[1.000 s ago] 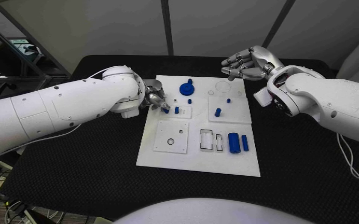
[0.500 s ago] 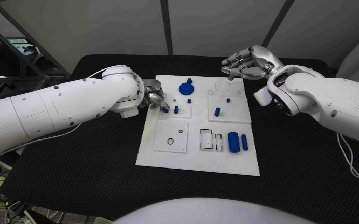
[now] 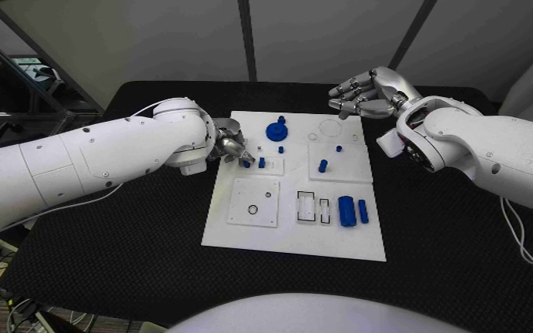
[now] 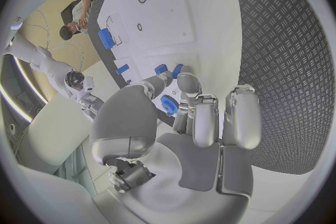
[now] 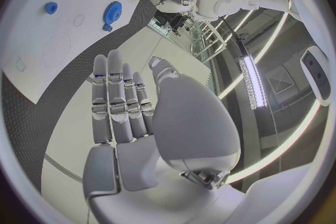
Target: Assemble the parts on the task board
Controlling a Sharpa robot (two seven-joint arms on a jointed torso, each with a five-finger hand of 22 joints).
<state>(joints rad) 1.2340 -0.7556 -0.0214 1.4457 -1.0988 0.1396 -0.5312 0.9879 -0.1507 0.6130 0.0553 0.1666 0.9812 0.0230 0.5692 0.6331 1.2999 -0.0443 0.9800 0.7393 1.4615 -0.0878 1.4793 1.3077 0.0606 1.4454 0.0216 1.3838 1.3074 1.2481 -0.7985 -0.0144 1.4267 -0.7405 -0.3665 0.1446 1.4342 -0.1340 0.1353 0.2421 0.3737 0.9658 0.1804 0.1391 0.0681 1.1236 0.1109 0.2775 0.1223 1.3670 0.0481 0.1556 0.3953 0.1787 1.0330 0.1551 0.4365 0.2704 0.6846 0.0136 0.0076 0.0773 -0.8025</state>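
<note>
A black table with a textured top carries the white task board, which lies flat at its middle, reaching toward the near edge.

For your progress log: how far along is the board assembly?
Early. A few small pegs stand in the board. The left hand pinches a blue part at its left edge. The cylinders lie loose; the right hand hovers, holding nothing.

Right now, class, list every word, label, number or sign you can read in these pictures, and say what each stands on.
None can be read. The task board bears only outlines and holes, no lettering. The blue parts, the left hand and the right hand show no readable marks.
</note>
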